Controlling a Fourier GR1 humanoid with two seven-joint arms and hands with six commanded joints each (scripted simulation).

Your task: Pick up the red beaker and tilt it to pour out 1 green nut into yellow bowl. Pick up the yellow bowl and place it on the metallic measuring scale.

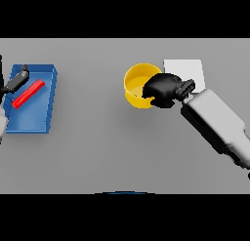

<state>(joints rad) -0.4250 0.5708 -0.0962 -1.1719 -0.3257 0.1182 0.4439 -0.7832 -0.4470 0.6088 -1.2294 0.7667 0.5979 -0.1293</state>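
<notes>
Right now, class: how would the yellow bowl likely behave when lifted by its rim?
The yellow bowl looks rigid and thin-walled, so probably light. It is wide and low, so unlikely to tip. The right hand grips only one rim side, so it may tilt when lifted.

The right hand (161, 89) is black and bulbous, joined by a dark wrist to a blocky white-grey forearm (217, 123).

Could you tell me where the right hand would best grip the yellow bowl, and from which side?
Probably the rim nearest the metallic measuring scale. The yellow bowl stands upright with its mouth open, so its thin wall can be pinched from above. The right hand is already curled over that edge.
</notes>
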